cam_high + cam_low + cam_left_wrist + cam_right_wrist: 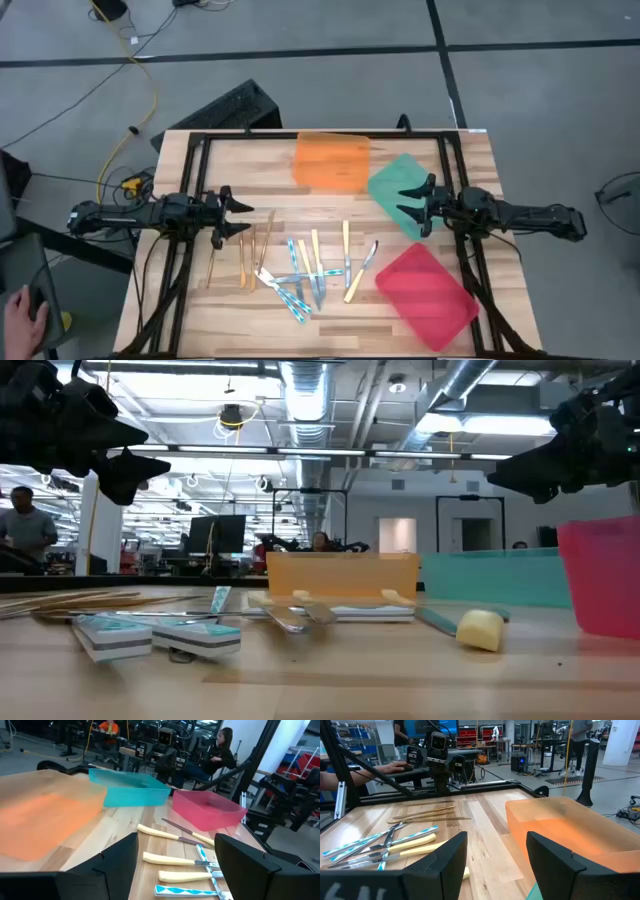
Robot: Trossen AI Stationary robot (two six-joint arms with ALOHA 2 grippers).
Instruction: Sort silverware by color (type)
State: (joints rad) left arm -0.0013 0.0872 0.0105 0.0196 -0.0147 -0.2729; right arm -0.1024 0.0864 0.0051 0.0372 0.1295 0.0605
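Observation:
The silverware lies flat on the wooden table, near the middle. Several gold utensils (250, 252) lie on the left; blue-handled ones (298, 280) and yellow-handled ones (345, 262) with silver heads are mixed in a loose pile. My left gripper (235, 215) hovers open above the table's left side, just beyond the gold pieces. My right gripper (412, 203) hovers open over the green tray (395, 185). In the left wrist view the yellow handles (172, 859) lie ahead of the fingers; in the right wrist view the gold pieces (427, 812) and blue ones (370, 845) show.
Three flat trays sit on the table: orange (332, 160) at the far middle, green at the right, red (425, 292) at the near right. A black frame (200, 150) runs along the table's edges. A person's hand (22, 315) shows off the table's near left.

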